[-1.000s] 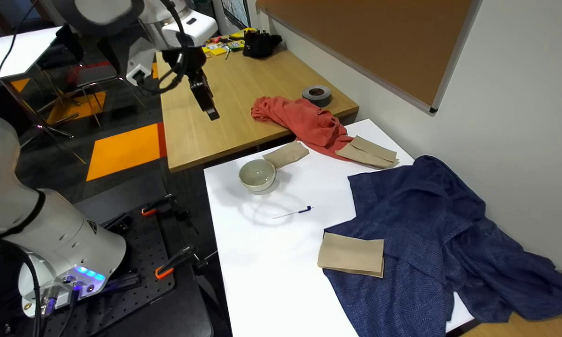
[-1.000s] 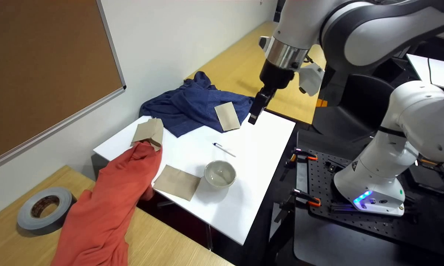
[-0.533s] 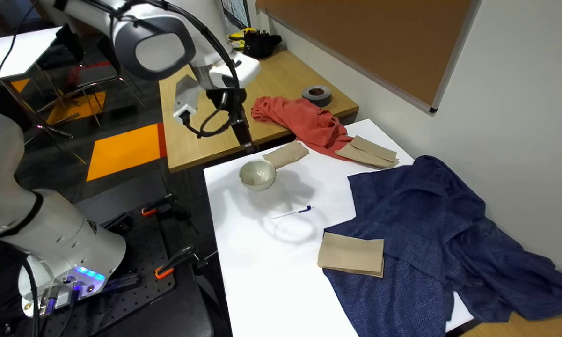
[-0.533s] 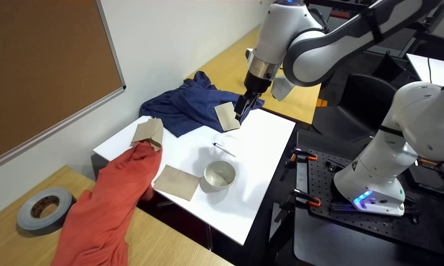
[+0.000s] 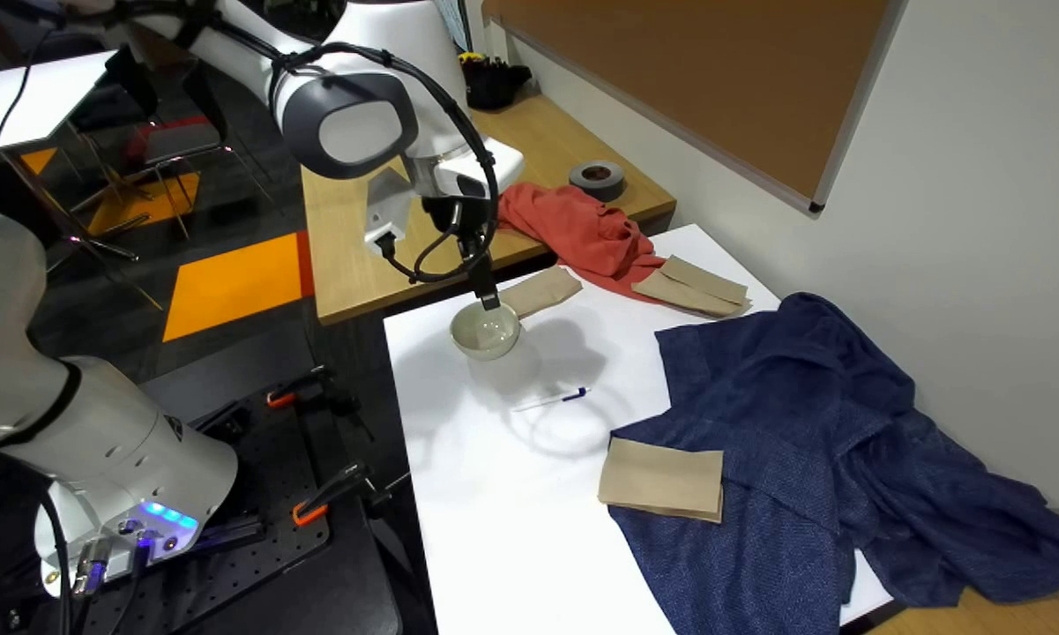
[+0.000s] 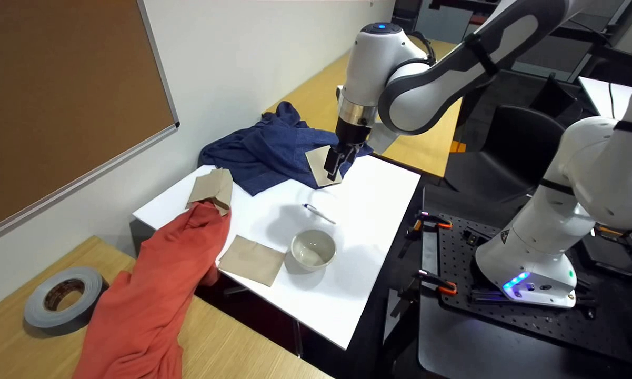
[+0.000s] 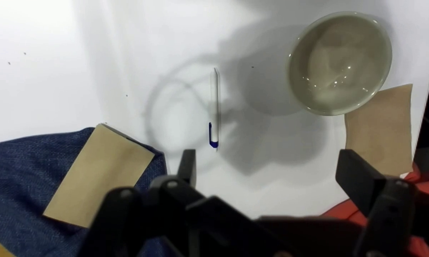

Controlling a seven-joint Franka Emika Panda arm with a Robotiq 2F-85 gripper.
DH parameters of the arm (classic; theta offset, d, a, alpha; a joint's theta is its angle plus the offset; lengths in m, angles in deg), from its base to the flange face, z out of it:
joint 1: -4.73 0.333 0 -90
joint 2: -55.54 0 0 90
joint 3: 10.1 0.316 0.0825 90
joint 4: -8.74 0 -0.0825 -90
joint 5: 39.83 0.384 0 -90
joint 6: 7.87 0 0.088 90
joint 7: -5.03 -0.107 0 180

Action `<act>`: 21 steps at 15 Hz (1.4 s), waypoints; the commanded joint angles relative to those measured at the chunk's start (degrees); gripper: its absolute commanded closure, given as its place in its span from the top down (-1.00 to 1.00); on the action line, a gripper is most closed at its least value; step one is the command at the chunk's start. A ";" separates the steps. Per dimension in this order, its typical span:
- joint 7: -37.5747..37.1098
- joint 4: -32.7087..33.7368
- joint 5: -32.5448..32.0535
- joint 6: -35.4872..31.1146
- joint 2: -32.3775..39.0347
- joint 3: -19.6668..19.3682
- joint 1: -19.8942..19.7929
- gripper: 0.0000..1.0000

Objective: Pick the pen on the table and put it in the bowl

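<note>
The pen [image 5: 551,400] is thin and white with a dark blue clip end. It lies flat on the white table [image 5: 503,520], also in an exterior view [image 6: 319,213] and the wrist view [image 7: 214,103]. The cream-white bowl [image 5: 485,333] stands upright and empty beside it, also in an exterior view [image 6: 313,249] and the wrist view [image 7: 339,64]. My gripper [image 7: 267,160] is open and empty, with its fingers wide apart, pointing down above the table. The gripper shows in both exterior views [image 5: 490,302] [image 6: 331,176]. In the wrist view the pen lies ahead of the fingertips, nearer the left finger.
A dark blue cloth [image 5: 785,441] with a tan paper piece [image 5: 661,481] lies beside the pen. A second tan piece [image 6: 252,259] touches or nearly touches the bowl. A red cloth [image 6: 152,284] and a tape roll [image 6: 63,300] lie farther off. A wall borders the table.
The arm has swung out over the table and lowered. In an exterior view the gripper has come from above the wooden table toward the bowl and pen. Pen and bowl have not moved.
</note>
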 commanded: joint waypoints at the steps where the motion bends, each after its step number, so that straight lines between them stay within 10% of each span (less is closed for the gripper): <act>1: -1.34 0.23 -1.11 -1.61 0.70 -1.50 0.93 1.00; 21: 4.82 16.43 3.08 -14.37 33.13 -6.94 2.64 1.00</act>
